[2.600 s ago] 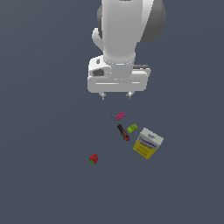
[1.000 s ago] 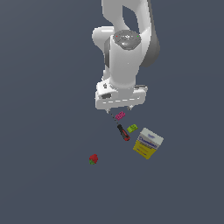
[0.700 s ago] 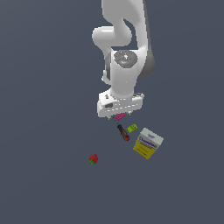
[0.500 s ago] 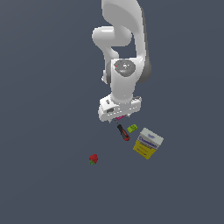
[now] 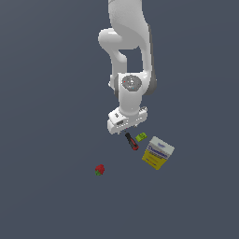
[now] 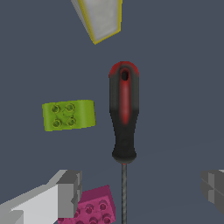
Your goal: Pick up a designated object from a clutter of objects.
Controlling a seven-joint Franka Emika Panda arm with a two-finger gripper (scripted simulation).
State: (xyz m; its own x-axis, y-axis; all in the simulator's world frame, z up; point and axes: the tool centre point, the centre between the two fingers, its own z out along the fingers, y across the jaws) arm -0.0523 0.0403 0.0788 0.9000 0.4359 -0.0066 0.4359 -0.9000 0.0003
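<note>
The designated object is a screwdriver with a black handle and red end (image 6: 124,113); its thin shaft runs between my fingers in the wrist view. In the exterior view it (image 5: 131,141) lies on the floor just below my hand. My gripper (image 5: 124,127) is open and empty, low over the clutter. It also shows in the wrist view (image 6: 141,189), with one finger (image 6: 61,196) beside the pink block (image 6: 89,206) and the other at the frame edge. The jaws straddle the shaft without touching it. The pink block is hidden behind my hand in the exterior view.
A lime-green block (image 5: 141,137) lies beside the screwdriver handle, also in the wrist view (image 6: 68,115). A yellow-and-white box (image 5: 158,152) sits beyond it, its corner in the wrist view (image 6: 99,17). A red strawberry-like lump (image 5: 99,169) lies apart at the exterior view's left.
The arm has come down toward the clutter. My hand now covers the pink block in the exterior view. The objects have not moved.
</note>
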